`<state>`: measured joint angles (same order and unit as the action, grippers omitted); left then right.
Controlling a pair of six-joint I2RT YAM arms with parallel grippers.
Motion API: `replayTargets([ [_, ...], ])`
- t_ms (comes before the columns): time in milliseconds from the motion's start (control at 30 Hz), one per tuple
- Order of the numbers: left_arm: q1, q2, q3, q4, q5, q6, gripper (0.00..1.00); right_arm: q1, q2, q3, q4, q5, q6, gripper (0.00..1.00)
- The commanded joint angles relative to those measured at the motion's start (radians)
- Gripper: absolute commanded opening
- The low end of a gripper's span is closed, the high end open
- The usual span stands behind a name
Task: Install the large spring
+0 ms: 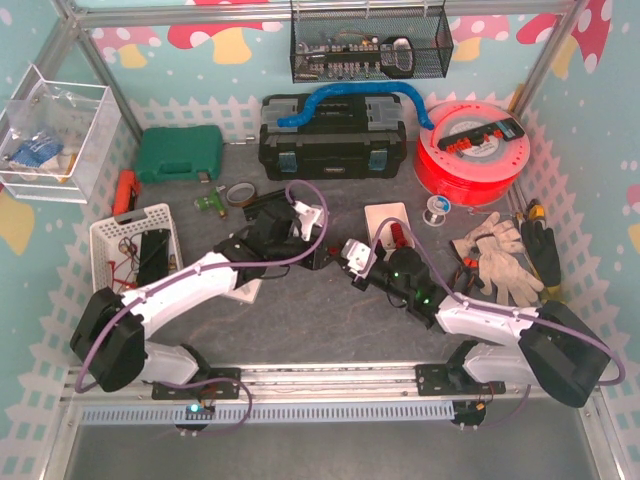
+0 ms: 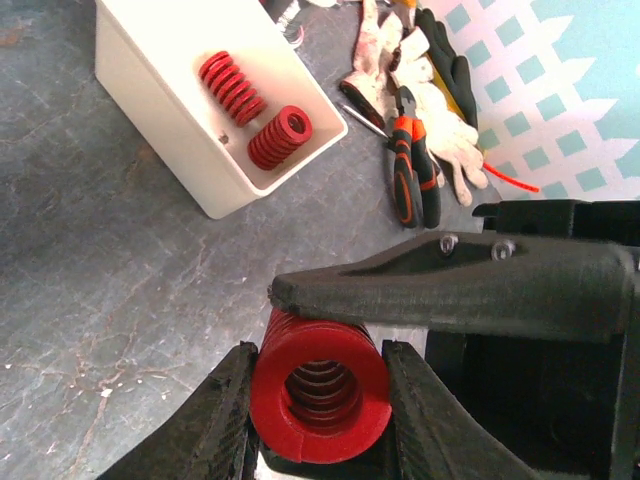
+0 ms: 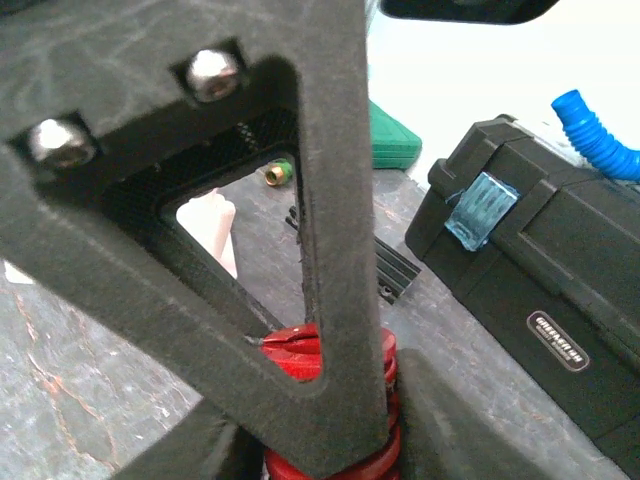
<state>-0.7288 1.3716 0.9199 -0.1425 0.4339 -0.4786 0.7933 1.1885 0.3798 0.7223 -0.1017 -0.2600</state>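
As the left end effector (image 2: 320,350) clamps the big red spring (image 2: 318,385) over the worktop (image 1: 300,320), the right end effector (image 1: 338,262) crowds against it, grip impossible to tell, so it's a hand-off before seating, I'd say, and next wants a firm take and careful lining-up.

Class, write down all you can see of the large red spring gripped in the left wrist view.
The large spring is a glossy red coil of thick turns, hollow, its open end facing the camera. It sits clamped between the left tool's black fingers, a black wedge-shaped part touching its upper side.
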Motion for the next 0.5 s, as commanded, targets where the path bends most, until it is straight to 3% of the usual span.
replayTargets([
  [0, -0.005, -0.051, 0.021, -0.021, -0.047, 0.011, 0.0, 0.015, -0.008, 0.034, -0.002, 0.001, 0.031, 0.42],
  [100, 0.006, -0.081, 0.02, -0.06, -0.097, 0.013, 0.0, 0.015, -0.038, 0.046, -0.068, 0.05, 0.069, 0.63],
  [267, 0.041, -0.139, 0.022, -0.153, -0.195, 0.028, 0.0, 0.015, -0.122, 0.041, -0.142, 0.153, 0.127, 0.81],
  [333, 0.064, -0.164, 0.026, -0.2, -0.243, 0.034, 0.0, 0.015, -0.159, 0.039, -0.171, 0.169, 0.165, 0.96],
  [467, 0.132, -0.206, 0.042, -0.301, -0.371, 0.052, 0.0, 0.015, -0.212, 0.052, -0.242, 0.216, 0.297, 0.99],
])
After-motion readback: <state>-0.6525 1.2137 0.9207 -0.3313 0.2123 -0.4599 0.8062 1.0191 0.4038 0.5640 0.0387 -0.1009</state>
